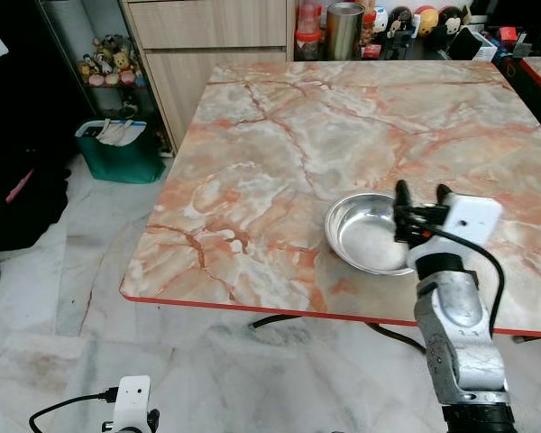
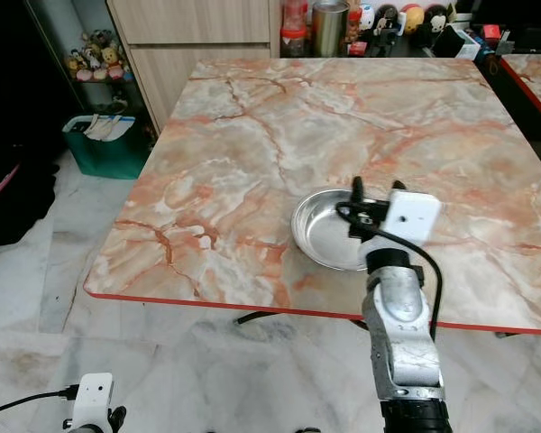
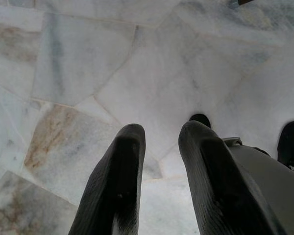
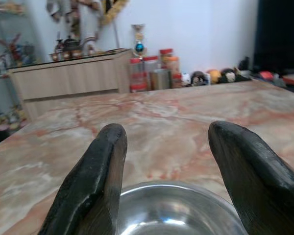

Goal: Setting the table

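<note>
- Steel bowl [image 1: 371, 233] sits flat on the marble worktop [image 1: 279, 153], close to the worktop's near edge and about midway along it. It appears empty.
- Right end effector [image 1: 421, 200] hangs just over the bowl's right rim, its two black fingers [image 4: 95, 181] spread wide with nothing between them. In the right wrist view the bowl's rim lies directly below the gap. No contact with the bowl can be confirmed.
- Left end effector [image 3: 159, 181] hangs idle low beside the robot, pointing at the pale stone floor [image 3: 88, 73], well below and short of the worktop's near edge. Its fingers stand a little apart and hold nothing.
- Progress, as a judgement: one bowl is placed, so setting is barely begun. No plate, cutlery or cup lies on the worktop near the bowl; most of the marble is bare.
- Jars and a metal canister [image 1: 344, 30] stand beyond the worktop's far edge, next to small figurines. Whether these belong to the setting cannot be told.
- Hidden or unclear: the right arm and its white wrist housing [image 1: 469, 219] cover the bowl's right rim, so the clearance there is unreadable.
- The worktop's right edge is cut off by the frame.
- A green bin [image 1: 117, 149] stands on the floor off the worktop's far left corner; its contents are too small to read.
</note>
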You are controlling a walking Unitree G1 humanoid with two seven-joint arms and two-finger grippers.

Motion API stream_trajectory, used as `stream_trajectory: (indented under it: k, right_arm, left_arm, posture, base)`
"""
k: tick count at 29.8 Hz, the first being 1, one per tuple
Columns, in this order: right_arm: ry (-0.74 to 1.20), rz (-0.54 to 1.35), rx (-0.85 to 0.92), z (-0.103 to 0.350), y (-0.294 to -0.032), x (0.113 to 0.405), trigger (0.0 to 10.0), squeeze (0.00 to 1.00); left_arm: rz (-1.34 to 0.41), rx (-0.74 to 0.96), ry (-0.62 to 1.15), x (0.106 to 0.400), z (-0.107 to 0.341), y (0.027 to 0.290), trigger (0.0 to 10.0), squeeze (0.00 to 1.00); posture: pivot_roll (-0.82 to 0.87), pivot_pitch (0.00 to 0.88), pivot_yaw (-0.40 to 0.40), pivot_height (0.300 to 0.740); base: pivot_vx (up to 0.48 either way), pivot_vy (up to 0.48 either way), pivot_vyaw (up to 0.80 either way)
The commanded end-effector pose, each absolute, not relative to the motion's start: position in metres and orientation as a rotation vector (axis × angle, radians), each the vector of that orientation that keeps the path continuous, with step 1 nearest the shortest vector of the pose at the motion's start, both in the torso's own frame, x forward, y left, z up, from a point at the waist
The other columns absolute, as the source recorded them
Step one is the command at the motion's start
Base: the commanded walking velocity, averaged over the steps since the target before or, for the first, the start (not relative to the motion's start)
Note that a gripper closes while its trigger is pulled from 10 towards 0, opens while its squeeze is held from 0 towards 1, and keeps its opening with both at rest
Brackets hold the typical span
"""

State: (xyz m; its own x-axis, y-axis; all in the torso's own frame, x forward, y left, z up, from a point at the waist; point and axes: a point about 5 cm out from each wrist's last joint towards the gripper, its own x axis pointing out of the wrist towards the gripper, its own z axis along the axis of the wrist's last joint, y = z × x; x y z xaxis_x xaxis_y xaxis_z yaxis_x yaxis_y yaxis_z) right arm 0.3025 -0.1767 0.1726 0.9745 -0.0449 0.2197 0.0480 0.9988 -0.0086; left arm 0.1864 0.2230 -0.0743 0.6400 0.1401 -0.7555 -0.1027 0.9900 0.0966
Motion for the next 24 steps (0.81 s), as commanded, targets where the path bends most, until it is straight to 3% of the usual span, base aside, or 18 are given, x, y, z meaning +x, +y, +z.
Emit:
stream_trajectory:
  k: [1, 24]
  right_arm:
    - [-0.241, -0.040, -0.031, 0.178, -0.176, 0.303, 10.0, 0.00]
    - [-0.250, -0.006, -0.118, 0.167, -0.175, 0.296, 10.0, 0.00]
  left_arm:
    - [0.148, 0.065, 0.881, 0.182, -0.076, 0.226, 10.0, 0.00]
    - [0.158, 0.059, 0.861, 0.187, -0.074, 0.226, 10.0, 0.00]
  posture:
    - [-0.06, 0.117, 0.040, 0.740]
    - [-0.06, 0.145, 0.039, 0.740]
  base:
    - [0.000, 0.000, 0.00]
    - [0.000, -0.336, 0.00]
